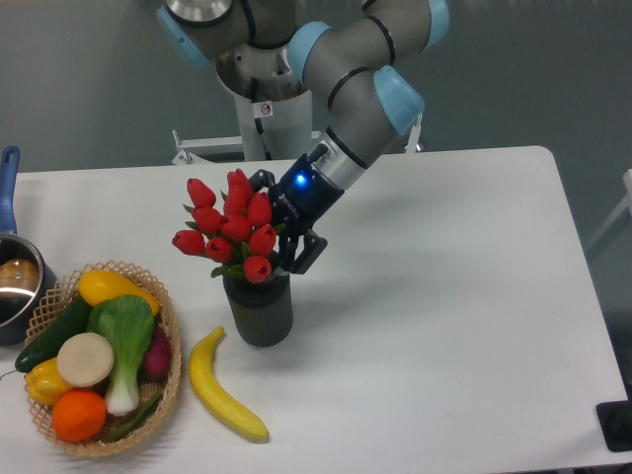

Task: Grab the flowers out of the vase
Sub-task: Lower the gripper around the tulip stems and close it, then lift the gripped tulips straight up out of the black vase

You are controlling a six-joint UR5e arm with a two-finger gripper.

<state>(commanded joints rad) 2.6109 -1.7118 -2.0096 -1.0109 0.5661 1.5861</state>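
The flowers [229, 225], a bunch of red closed tulip buds with small green leaves, stand in the vase [259, 312], a short dark grey ribbed cylinder near the table's middle left. My gripper [283, 219] reaches down from the upper right and sits against the right, rear side of the bunch, just above the vase mouth. Its black fingers [304, 253] look spread apart, one by the top buds and one low by the vase rim. The buds hide the gap between them, and the stems are hidden inside the vase.
A yellow banana [219, 387] lies just in front of the vase. A woven basket [168, 326] of vegetables and fruit stands at the front left. A pot with a blue handle [12, 267] is at the left edge.
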